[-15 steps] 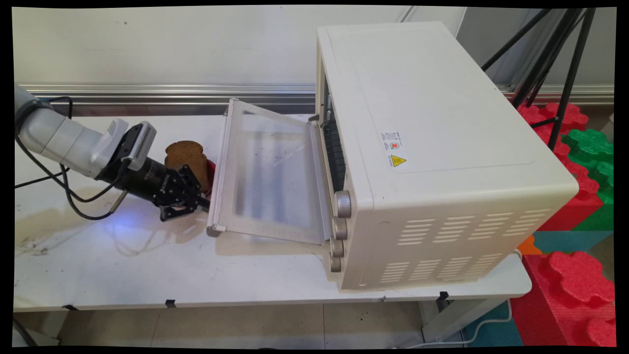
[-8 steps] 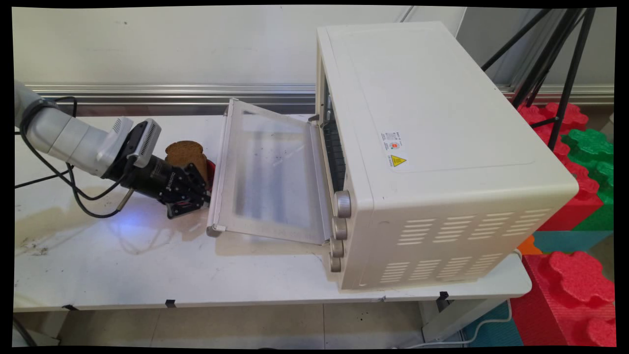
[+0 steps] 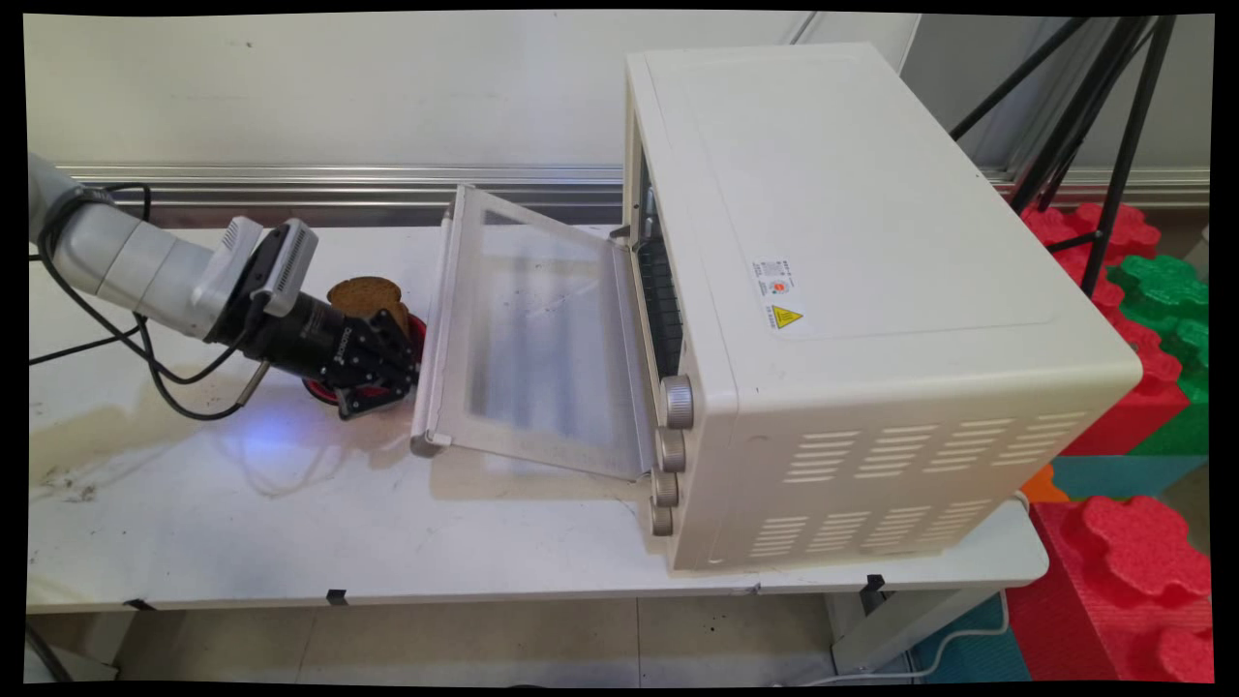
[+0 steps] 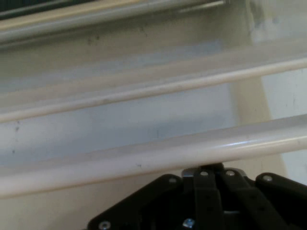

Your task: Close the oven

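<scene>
- gripper [image 3: 402,373] fingers pressed together, tips under oven door [image 3: 528,339] handle bar [image 4: 144,160]
- bread slice [image 3: 368,295] just behind it

Pincer [image 3: 387,373]: black all over, with faint white lettering on its barrel.
Arm [image 3: 126,266] behind it: white, with black cables [image 3: 145,378] hanging off it.
Toast [image 3: 368,295] just behind the pincer: brown, darker at the crust.
Plate [image 3: 324,390] under the pincer: red, possibly a dish, mostly hidden.
Oven door [image 3: 532,339] right at the pincer's tip: cream frame, clear glass with greyish streaks; the hand view shows its handle bar [image 4: 153,155] as pale cream.
Oven [image 3: 871,290] beyond the door: cream-white, silver knobs [image 3: 675,402], a small yellow warning sticker [image 3: 784,317].
Table [image 3: 290,523]: white, brownish stains.
Foam blocks [image 3: 1133,542] farthest off: red, green.
</scene>
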Motion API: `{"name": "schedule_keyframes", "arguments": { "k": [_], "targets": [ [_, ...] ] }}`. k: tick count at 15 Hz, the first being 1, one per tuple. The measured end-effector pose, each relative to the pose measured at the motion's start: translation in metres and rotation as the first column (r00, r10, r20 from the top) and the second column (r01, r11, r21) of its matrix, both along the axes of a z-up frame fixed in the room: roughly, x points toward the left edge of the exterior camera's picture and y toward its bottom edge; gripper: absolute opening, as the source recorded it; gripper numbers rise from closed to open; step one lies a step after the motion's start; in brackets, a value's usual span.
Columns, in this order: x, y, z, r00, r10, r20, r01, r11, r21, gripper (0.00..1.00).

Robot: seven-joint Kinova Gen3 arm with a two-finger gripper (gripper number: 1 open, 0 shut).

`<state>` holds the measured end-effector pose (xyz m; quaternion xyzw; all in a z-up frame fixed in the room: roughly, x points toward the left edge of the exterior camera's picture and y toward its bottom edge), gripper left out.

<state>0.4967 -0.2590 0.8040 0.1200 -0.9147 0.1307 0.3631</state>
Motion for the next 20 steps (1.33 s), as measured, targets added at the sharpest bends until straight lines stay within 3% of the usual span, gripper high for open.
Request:
{"name": "schedule_keyframes", "arguments": {
  "k": [11,20],
  "targets": [
    [-0.013,-0.016,0.033,0.995,-0.001,-0.096,-0.007,0.997,-0.073,0.0],
    [-0.036,-0.04,0.056,0.984,0.016,-0.176,-0.032,0.995,-0.092,0.0]
  ]
}}
